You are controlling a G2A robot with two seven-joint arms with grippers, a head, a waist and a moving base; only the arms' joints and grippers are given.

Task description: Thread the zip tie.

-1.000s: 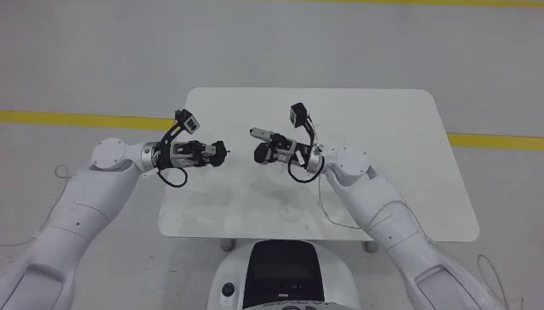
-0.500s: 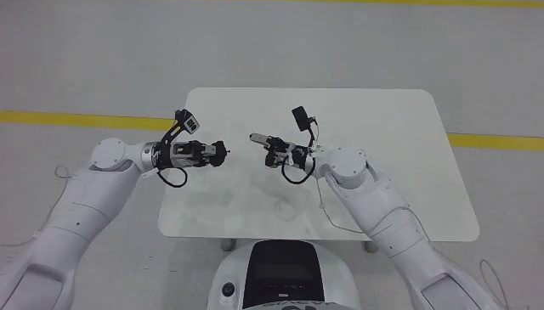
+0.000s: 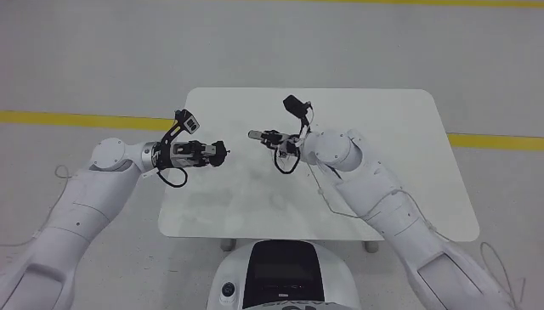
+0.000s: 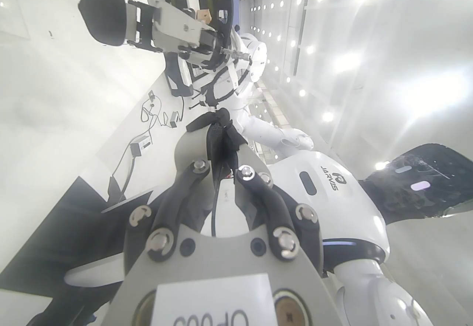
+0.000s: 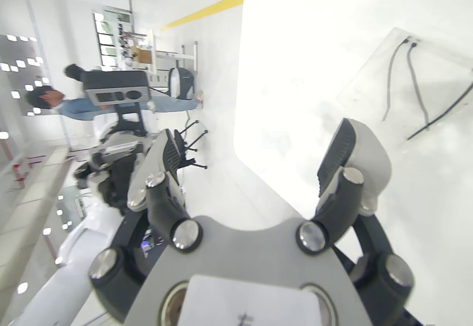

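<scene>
Step in hand: lining up for the threading, as I judge it. One pincer carries the tie and the other hangs near it empty, with no loop pulled through yet.
Left gripper (image 4: 221, 137): fingers shut tight, pinching the zip tie (image 4: 218, 122) at their tips.
Right gripper (image 5: 255, 157): jaws spread wide with nothing between the ribbed pads. It points toward 9 o'clock, slanting down and past the left gripper.
Where the tie is: held in the air above the table (image 3: 382, 123), over its 9 o'clock side. The right gripper hangs near, at about 2 o'clock of it, and the two are apart, not touching.
How the tie looks: black, thin and bunched. A short crumpled tuft sticks out past the fingertips, and head and tail cannot be told apart.
Next move calls for: closing the small gap, a narrow pinch on the free end, then a fine line-up of tail with head slot. The flexible strip will likely bend away if pushed off-axis.
Also there: thin dark strips (image 5: 414, 83) on a clear sheet lying flat. Whether they are spare ties I cannot tell.
</scene>
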